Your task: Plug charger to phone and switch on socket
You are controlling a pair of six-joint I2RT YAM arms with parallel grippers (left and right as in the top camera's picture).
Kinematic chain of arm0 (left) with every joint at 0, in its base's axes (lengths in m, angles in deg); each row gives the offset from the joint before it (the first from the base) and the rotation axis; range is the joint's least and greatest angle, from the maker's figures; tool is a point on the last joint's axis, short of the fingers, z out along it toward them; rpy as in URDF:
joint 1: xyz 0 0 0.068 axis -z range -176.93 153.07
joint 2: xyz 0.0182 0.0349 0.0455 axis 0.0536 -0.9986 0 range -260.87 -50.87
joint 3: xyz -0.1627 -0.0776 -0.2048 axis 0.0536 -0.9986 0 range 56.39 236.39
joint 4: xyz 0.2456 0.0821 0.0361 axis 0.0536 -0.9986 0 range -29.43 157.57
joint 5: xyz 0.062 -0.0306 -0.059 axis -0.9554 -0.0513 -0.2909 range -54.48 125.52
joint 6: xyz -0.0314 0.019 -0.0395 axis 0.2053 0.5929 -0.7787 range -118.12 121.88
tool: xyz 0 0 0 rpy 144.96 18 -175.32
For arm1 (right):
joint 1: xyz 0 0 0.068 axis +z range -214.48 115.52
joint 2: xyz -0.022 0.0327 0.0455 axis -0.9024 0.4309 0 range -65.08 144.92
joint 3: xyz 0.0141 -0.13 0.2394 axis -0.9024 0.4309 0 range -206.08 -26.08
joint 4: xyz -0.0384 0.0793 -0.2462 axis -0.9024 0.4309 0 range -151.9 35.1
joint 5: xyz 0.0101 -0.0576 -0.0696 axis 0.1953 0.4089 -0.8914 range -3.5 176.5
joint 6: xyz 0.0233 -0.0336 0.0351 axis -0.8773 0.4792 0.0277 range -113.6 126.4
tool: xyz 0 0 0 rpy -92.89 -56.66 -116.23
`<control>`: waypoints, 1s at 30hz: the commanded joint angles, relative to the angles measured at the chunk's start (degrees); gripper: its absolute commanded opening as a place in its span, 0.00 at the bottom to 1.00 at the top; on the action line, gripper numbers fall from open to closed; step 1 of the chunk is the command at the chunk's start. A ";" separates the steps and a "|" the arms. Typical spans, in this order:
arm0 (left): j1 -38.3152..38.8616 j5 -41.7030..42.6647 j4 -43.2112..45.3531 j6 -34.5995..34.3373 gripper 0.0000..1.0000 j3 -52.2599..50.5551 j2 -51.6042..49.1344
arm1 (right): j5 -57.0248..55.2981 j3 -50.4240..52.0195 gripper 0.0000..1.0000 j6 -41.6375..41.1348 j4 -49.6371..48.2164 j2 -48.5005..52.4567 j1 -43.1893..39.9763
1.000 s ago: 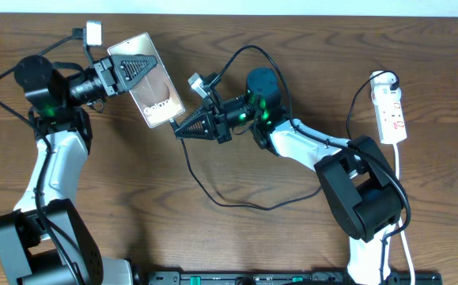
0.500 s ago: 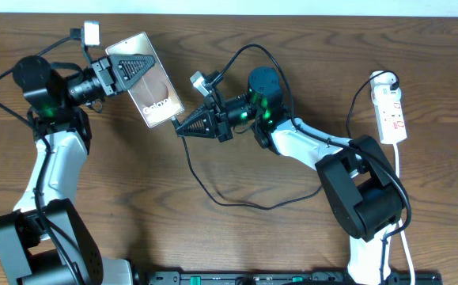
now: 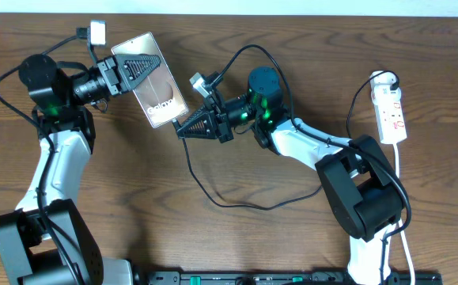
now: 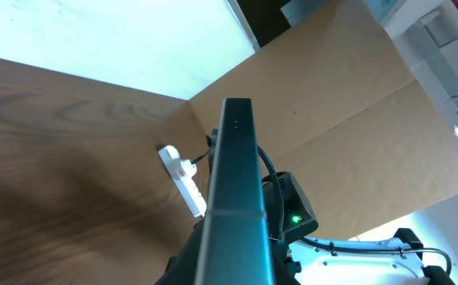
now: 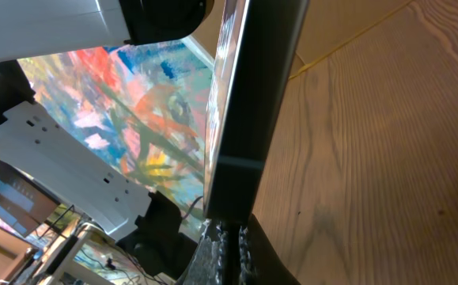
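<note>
My left gripper (image 3: pixel 143 70) is shut on the phone (image 3: pixel 165 96) and holds it tilted above the table, "Galaxy" face up. In the left wrist view the phone (image 4: pixel 233 198) is edge-on between the jaws. My right gripper (image 3: pixel 181 129) is shut on the charger's connector, right at the phone's lower end. In the right wrist view the connector (image 5: pixel 230 236) sits between the jaws and touches the phone's end (image 5: pixel 252 111); I cannot tell if it is seated. The thin black charger cable (image 3: pixel 213 198) loops over the table. The white socket (image 3: pixel 391 107) lies at the far right.
The socket's white plug (image 3: pixel 380 77) and white cord (image 3: pixel 399 170) run along the right edge, beside the right arm's base (image 3: pixel 363 198). The socket also shows in the left wrist view (image 4: pixel 183 178). Thicker black robot cables arc above both wrists.
The left arm has shifted the phone slightly right, closing on the right gripper. The right gripper with the connector has barely moved.
</note>
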 commanded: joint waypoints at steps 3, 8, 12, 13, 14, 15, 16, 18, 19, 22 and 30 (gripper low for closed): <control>0.55 2.58 0.55 2.38 0.08 0.66 1.16 | -1.66 -0.39 0.01 0.74 -0.31 -0.44 -0.13; 0.55 2.16 0.55 3.39 0.07 0.66 1.16 | -1.55 -0.39 0.01 0.76 -0.31 -0.44 -0.11; 0.55 2.21 0.52 3.39 0.08 0.63 1.16 | -1.55 -0.39 0.01 0.76 -0.31 -0.44 -0.13; 0.55 2.21 0.52 3.39 0.07 0.63 1.16 | -1.55 -0.39 0.01 0.76 -0.31 -0.44 -0.13; 0.55 2.21 0.52 3.37 0.07 0.63 1.16 | -1.55 -0.39 0.01 0.76 -0.31 -0.44 -0.11; 0.55 2.21 0.52 3.37 0.07 0.63 1.16 | -1.55 -0.39 0.01 0.76 -0.31 -0.44 -0.11; 0.57 2.25 0.50 3.34 0.07 0.63 1.16 | -1.55 -0.39 0.01 0.74 -0.31 -0.44 -0.11; 0.68 2.54 0.46 3.34 0.07 0.63 1.16 | -1.57 -0.39 0.01 0.74 -0.31 -0.44 -0.11; 0.92 2.62 0.11 3.34 0.08 0.63 1.16 | -1.55 -0.39 0.01 0.76 -0.31 -0.44 -0.13; 1.53 2.62 -0.33 3.37 0.07 0.63 1.16 | -1.57 -0.39 0.01 0.76 -0.31 -0.44 -0.11; 2.32 2.62 -0.31 3.39 0.07 0.63 1.16 | -1.49 -0.39 0.01 0.76 -0.31 -0.44 -0.13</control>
